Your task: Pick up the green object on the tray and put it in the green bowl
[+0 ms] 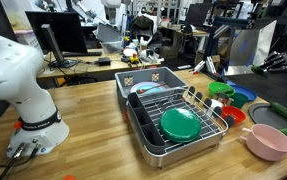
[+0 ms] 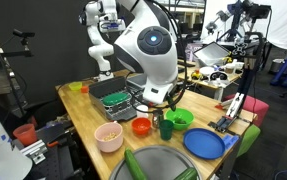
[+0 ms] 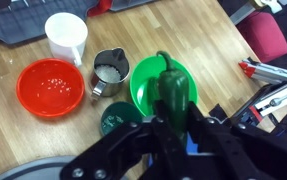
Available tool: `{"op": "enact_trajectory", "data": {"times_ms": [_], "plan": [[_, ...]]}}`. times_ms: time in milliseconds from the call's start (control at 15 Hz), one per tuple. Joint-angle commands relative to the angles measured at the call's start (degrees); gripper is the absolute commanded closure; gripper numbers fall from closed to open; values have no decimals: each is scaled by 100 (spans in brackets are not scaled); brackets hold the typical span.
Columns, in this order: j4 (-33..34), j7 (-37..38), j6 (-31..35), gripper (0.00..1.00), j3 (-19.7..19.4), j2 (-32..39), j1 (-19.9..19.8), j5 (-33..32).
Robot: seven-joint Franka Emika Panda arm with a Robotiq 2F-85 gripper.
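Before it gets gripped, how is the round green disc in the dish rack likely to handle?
The green disc looks like thin moulded plastic, so it is probably stiff and light. Its glossy sheen suggests it may slip in a pinch. Lying nearly flat on the wire rack, its rim may be awkward to catch.

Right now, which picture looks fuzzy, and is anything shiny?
In the wrist view the claw sits close to the lens and looks dark and fuzzy, while the red bowl farther off is sharper, with tiny bright glints inside. In an exterior view the green disc has a soft shine on top.
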Motion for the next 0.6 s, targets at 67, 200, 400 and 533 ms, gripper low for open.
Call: {"op": "enact_trajectory", "data": {"times_ms": [67,200,400,533], "plan": [[7,4,-33,75,-140,3,130,13],[7,4,-33,75,-140,3,130,13],[262,99,-383,94,-95,119,147,-42],[516,92,-672,94,-32,296,199,82]]}}
